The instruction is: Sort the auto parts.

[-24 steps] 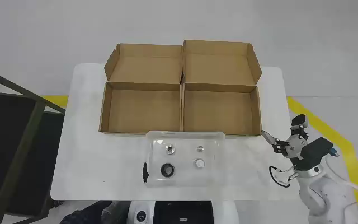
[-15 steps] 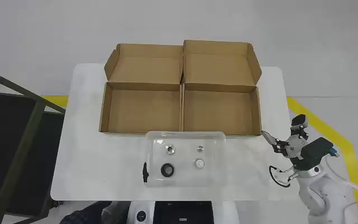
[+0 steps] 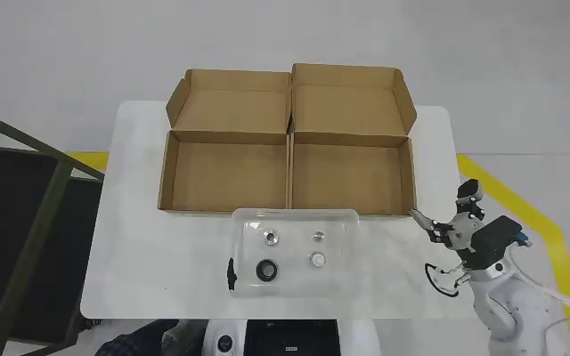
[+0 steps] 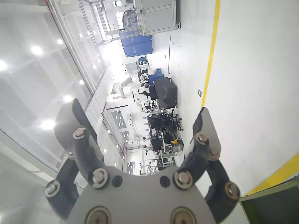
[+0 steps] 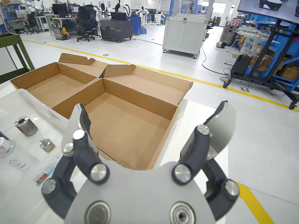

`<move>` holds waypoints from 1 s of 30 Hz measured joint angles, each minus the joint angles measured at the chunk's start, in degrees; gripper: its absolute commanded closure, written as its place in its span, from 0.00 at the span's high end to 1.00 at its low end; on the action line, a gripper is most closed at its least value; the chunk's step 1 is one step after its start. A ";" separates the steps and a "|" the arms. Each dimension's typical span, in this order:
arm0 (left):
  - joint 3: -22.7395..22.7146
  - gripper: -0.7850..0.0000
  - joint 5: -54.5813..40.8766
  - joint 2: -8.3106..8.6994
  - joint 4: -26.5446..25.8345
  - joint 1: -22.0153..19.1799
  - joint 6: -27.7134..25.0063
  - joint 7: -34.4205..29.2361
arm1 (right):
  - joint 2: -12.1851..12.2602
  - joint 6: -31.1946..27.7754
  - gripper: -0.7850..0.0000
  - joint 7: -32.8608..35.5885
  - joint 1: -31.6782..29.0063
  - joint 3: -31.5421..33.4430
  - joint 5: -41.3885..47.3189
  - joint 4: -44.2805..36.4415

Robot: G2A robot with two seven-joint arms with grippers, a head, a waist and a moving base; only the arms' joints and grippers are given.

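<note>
Four small parts (image 3: 270,238) in a walled tray (image 3: 294,211) — you could clip that wall coming in, or let a smooth part slip from a loose pinch. Top view: right gripper (image 3: 442,199) hangs off the tray's right end, well apart from the parts. Left wrist view: left gripper (image 4: 139,104) spread wide, holding nothing, aimed at the room. Right wrist view: right gripper (image 5: 152,103) splayed, empty, facing the box (image 5: 130,117) — parts in the tray beside it.
</note>
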 measured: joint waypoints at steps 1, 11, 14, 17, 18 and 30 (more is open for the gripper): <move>0.00 1.00 0.00 0.00 0.00 0.00 0.00 0.00 | 0.06 -1.28 1.00 0.44 0.03 -0.45 0.17 -0.46; 0.00 1.00 0.00 0.00 0.00 0.00 0.00 0.00 | 0.88 -12.75 1.00 7.14 -0.11 -6.33 -4.44 -9.31; 0.00 1.00 0.00 0.00 0.00 0.00 0.00 0.00 | 1.03 -14.08 1.00 9.54 -0.18 -8.79 -6.17 -11.32; 0.00 1.00 0.00 0.00 0.00 0.00 0.00 0.00 | 1.14 -15.13 1.00 11.61 0.05 -11.53 -7.76 -12.12; 0.00 1.00 0.00 0.00 0.00 0.00 0.00 0.00 | 1.19 -15.26 1.00 12.51 0.21 -12.54 -8.70 -12.32; 0.00 1.00 0.00 0.00 0.00 0.00 0.00 0.00 | 1.76 -17.53 1.00 19.08 2.18 -20.00 -14.04 -10.87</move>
